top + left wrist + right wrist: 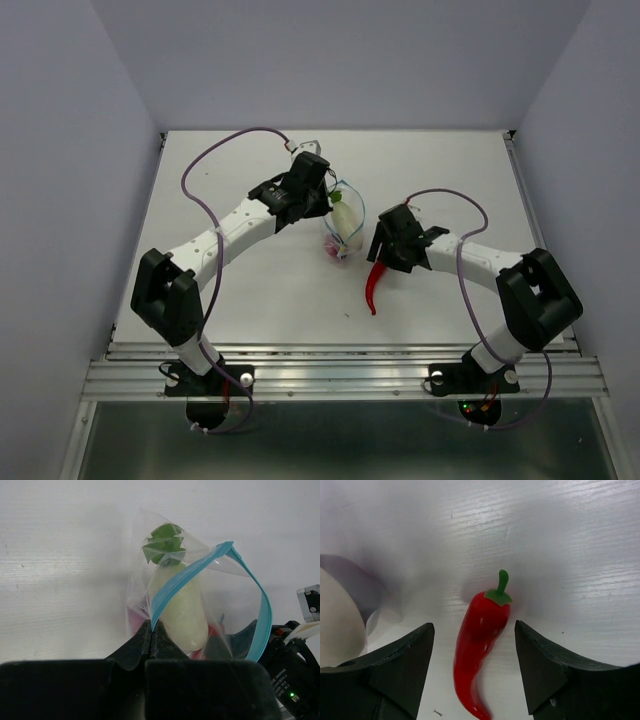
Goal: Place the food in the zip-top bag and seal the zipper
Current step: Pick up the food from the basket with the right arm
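Onion (336,252) half-hidden behind radish (182,610) in bag (220,580); chili (373,290) stem under right gripper (474,632).

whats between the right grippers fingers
The red chili lies on the table between the right gripper's open fingers, touching neither; the right wrist view shows it.

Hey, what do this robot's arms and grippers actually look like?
The left arm and right arm have white tubular links with chunky black joints. A thin purple cable loops along each. The left gripper and right gripper are matte black, with broad wedge-shaped fingers tapering to the tips.
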Robot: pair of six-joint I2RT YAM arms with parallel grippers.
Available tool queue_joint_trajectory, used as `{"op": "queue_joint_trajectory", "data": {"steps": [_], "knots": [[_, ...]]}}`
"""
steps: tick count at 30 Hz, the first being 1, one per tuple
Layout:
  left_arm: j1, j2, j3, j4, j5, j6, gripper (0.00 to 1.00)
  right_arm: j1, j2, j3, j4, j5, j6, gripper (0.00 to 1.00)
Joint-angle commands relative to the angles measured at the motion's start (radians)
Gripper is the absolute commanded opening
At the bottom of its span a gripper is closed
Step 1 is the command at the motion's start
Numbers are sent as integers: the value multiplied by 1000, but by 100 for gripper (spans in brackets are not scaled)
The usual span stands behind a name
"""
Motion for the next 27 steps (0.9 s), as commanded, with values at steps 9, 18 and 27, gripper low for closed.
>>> {"op": "queue_joint_trajectory", "data": {"steps": [9, 18, 27], "knots": [[3, -34, 23, 31, 11, 3, 0, -3, 13, -32, 61, 3, 25, 40], [3, -37, 20, 35, 23, 9, 0, -3, -175, 37, 44, 111, -88, 31], [3, -25, 11, 55, 45, -1, 0, -3, -413, 149, 315, 3, -260, 31]]}}
